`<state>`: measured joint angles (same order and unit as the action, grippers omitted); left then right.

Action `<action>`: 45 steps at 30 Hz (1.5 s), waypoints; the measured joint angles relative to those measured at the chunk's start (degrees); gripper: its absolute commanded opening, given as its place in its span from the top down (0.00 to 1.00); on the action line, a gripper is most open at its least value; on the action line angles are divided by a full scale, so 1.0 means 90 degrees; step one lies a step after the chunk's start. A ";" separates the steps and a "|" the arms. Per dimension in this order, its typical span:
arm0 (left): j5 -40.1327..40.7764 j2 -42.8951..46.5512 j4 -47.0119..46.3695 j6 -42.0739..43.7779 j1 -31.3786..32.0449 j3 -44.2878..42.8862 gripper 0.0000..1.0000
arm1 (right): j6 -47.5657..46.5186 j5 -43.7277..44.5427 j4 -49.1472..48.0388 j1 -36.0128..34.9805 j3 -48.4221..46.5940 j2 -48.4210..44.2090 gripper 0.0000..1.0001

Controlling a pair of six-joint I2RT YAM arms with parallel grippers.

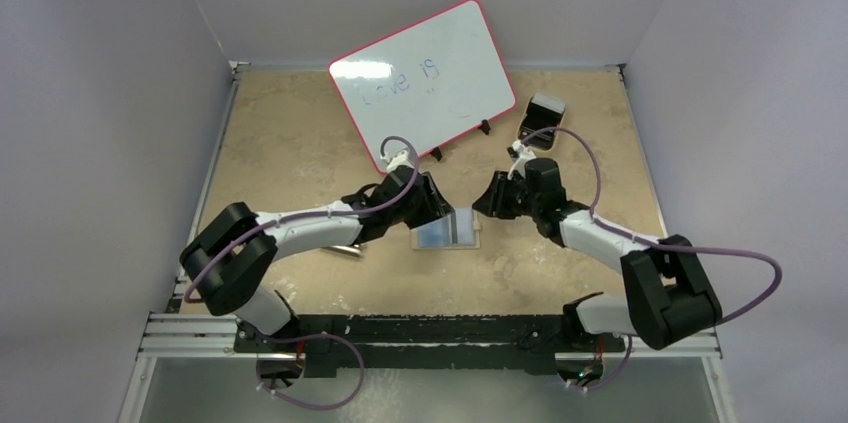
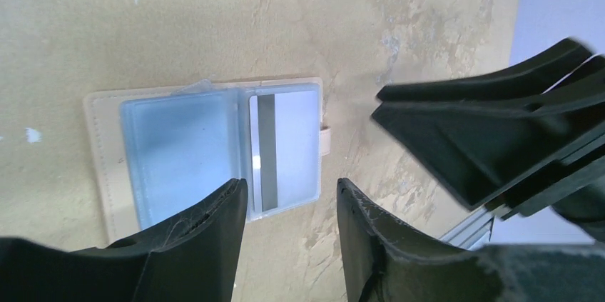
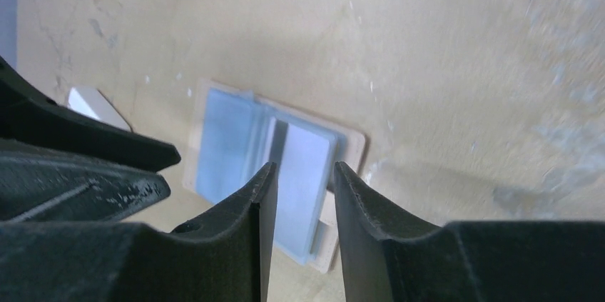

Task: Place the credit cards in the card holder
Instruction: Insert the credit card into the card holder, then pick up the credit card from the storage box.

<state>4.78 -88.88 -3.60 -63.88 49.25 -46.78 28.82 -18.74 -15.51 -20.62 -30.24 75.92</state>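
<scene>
The card holder (image 2: 100,148) lies open and flat on the table, with its snap tab (image 2: 325,139) on the right. Its pale blue left sleeve shows no card. On the right side sits a card (image 2: 292,145) with a dark stripe. My left gripper (image 2: 291,191) hovers just above the holder's far edge, open and empty. My right gripper (image 3: 303,170) hangs open over the striped card (image 3: 307,166), holding nothing. From above, both grippers (image 1: 443,205) (image 1: 480,205) face each other over the holder (image 1: 447,234).
A red-framed whiteboard (image 1: 425,83) stands propped at the back. A small tray (image 1: 541,121) with a pale block sits at the back right. A pale flat card-like piece (image 3: 96,106) lies on the table left of the holder, under my left arm.
</scene>
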 measured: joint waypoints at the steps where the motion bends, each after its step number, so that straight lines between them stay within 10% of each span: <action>1: 0.0073 0.0112 0.0090 0.0056 0.0002 0.0000 0.47 | -0.0104 0.0058 0.0119 0.0000 -0.0163 -0.0044 0.61; 21: 0.0823 0.3478 0.2820 0.2069 0.0002 -0.0529 0.39 | -0.3859 0.3604 0.1382 0.0228 -0.3895 0.1144 0.40; 45: 0.2028 0.5676 0.4296 0.3181 0.0002 0.0078 0.38 | -0.7031 0.3793 0.1940 0.1562 -0.6552 0.4639 0.39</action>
<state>23.03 -37.80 35.07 -35.24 49.28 -46.09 -34.46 15.40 1.96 -6.57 -89.21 117.67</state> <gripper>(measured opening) 0.618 0.585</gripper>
